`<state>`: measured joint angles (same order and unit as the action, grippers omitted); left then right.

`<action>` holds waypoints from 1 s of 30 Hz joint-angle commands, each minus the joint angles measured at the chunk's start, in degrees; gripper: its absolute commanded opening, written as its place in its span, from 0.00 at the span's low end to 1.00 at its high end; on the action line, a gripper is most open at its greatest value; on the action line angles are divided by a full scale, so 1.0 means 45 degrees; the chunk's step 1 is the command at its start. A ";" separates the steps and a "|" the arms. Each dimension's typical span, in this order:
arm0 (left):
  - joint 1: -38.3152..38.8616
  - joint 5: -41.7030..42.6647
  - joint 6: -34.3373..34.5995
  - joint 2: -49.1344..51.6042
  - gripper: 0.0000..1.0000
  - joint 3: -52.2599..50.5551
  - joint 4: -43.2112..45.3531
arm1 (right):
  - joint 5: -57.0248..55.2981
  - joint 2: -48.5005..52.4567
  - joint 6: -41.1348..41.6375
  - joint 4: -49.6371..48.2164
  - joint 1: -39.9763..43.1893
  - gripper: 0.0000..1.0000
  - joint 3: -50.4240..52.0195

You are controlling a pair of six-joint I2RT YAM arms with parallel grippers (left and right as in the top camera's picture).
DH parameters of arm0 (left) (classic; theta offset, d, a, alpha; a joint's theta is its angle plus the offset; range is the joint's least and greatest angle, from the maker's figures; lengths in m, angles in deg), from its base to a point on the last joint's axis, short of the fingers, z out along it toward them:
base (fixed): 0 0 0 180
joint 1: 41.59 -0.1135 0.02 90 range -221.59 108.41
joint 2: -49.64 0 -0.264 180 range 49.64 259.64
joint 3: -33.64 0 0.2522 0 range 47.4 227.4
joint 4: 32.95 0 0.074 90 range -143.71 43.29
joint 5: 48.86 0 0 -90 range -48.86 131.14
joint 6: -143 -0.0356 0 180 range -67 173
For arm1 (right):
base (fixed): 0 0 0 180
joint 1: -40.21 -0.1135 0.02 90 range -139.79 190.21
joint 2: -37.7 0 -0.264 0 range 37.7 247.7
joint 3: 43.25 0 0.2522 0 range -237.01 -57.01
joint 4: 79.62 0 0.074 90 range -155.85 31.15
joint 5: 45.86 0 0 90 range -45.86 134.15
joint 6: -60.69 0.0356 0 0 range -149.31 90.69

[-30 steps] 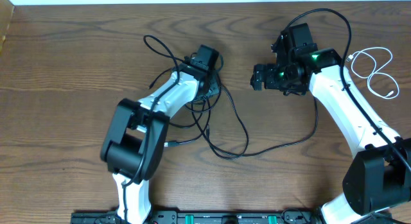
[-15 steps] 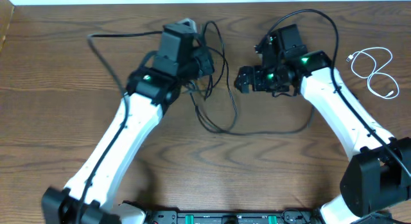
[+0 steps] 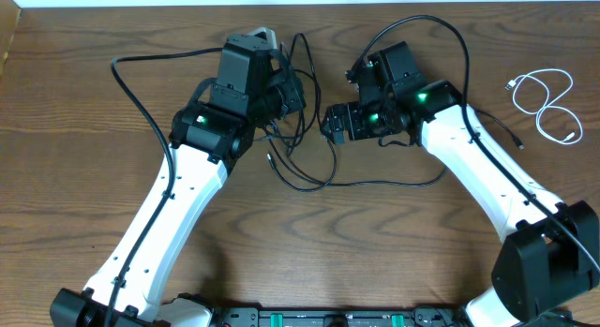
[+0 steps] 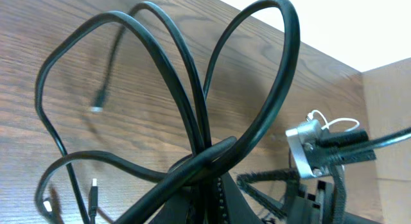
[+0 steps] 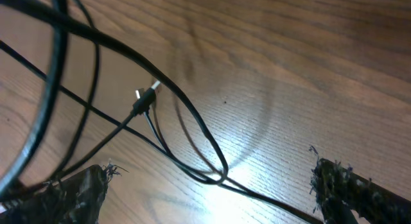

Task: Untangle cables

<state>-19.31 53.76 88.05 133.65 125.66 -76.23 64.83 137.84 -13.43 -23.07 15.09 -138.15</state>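
Two black cables point(image 4: 200, 144) are seen bunched in a tangle toward the far middle of the table point(image 3: 94, 158). The bundle is clamped by the left end effector point(image 3: 284, 91), whose jaws are pressed together on it. From the left wrist view, several loops are seen rising out of that grip and fanning over the wood, with one small plug point(image 4: 96, 108) hanging blurred at the end of a strand. From the overhead view, the rest of the black strands are seen trailing from the grip toward the near side, where a long run is laid across the table under the right arm. The right end effector point(image 3: 331, 123) is held just beside the tangle, on its right, facing the left one. Its jaws are spread wide apart and nothing is gripped between them. In the right wrist view, the two fingers point(image 5: 74, 192) are seen at the lower corners of the frame, and black strands are crossed on the wood between and beyond them, one ending in a plug point(image 5: 144, 101) with a pale tip. Whether the fingers are touched by any strand cannot be told. One white cable point(image 3: 553, 100) is laid by itself in loose loops at the far right of the table, well apart from the black ones and from both end effectors.
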 commanded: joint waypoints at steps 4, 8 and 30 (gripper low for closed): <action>-0.0024 0.2059 0.1049 -0.0112 0.07 0.0248 0.0131 | -0.1137 0.0068 -0.0146 -0.0146 -0.0622 0.99 0.0087; -0.0024 0.3366 0.1394 -0.0146 0.07 0.0248 0.0724 | -0.1418 0.0068 -0.0102 -0.0704 -0.1025 0.99 0.0340; -0.0826 0.5202 0.1015 -0.0238 0.07 0.0248 0.0573 | -0.4566 0.0068 0.0753 -0.3065 -0.0092 0.01 0.2448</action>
<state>-22.02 74.72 94.91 133.63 125.66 -73.63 48.51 137.84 -10.57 -37.80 13.40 -127.66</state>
